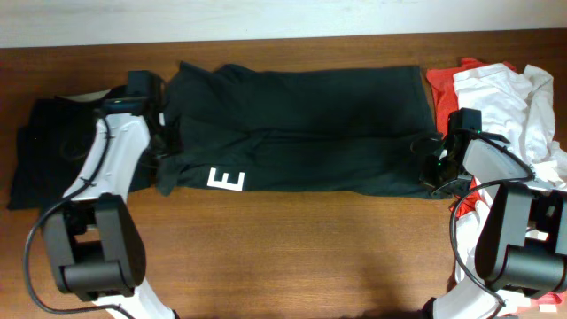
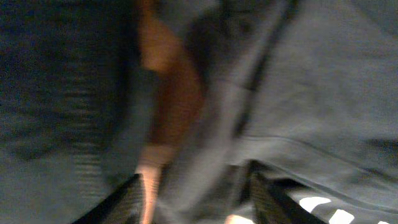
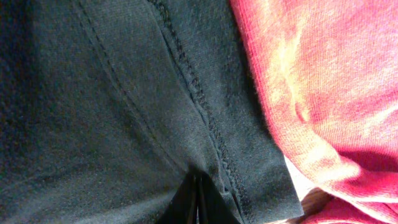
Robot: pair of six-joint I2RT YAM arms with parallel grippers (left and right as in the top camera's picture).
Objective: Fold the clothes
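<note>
Overhead: note black T-shirt (image 1: 301, 124) spread lengthwise across table (image 1: 283, 248), white E near front edge. Find left gripper (image 1: 164, 151) at its left end, right gripper (image 1: 438, 167) at its right end, the left one open and on the move, the right one staying in place.
Left wrist: heavy blur; see fingers (image 2: 130, 196) apart over dark cloth, cannot tell whether anything held.
Right wrist: see jaws closed to a slit, pinching black hem just beside red shirt (image 3: 323, 81).
</note>
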